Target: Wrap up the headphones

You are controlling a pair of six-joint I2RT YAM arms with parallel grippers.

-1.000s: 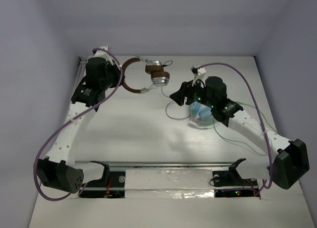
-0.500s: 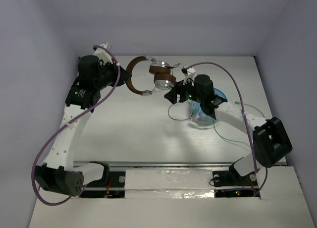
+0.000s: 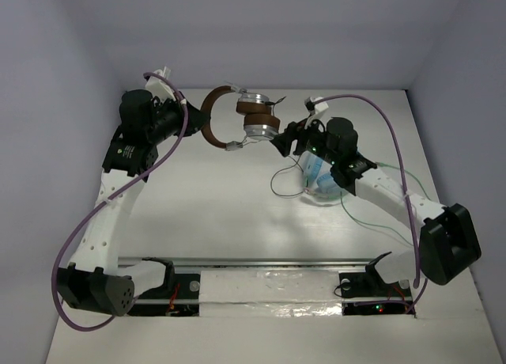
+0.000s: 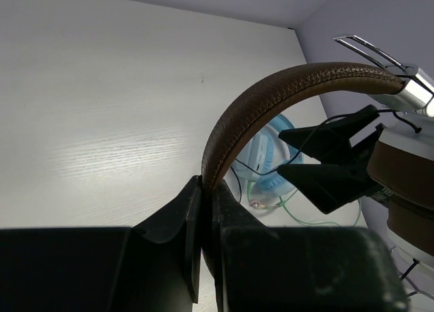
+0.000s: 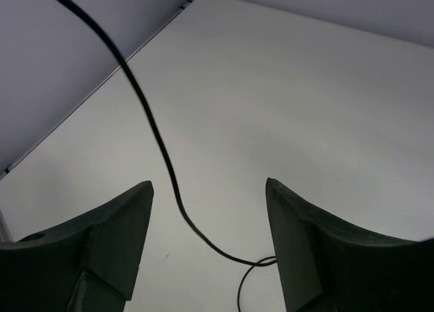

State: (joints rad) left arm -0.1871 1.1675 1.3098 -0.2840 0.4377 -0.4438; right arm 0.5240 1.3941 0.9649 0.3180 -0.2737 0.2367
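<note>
Top external view, quick count: two arms, two sets of headphones, two thin cables. The brown-band headphones are held up over the back of the table. The left gripper pinches the headband, and the silver cups hang off to its right. The light blue headphones lie on the table further right, under the right arm, with a green cable trailing toward the near right. The right gripper sits just right of the silver cups with its fingers spread wide and nothing clamped.

Left wrist view gives what the overhead can't. The left gripper's two fingers are pressed tight on the brown leather band, which arcs up and right from them to the metal yoke. It also catches the right gripper's open fingers just beside the brown ear pad, with the blue set behind.

Right wrist view shows just one thing. The black cable drops from the upper left through the gap between the spread fingers and curls into a loop at the bottom. Can't tell if it touches either finger.
</note>
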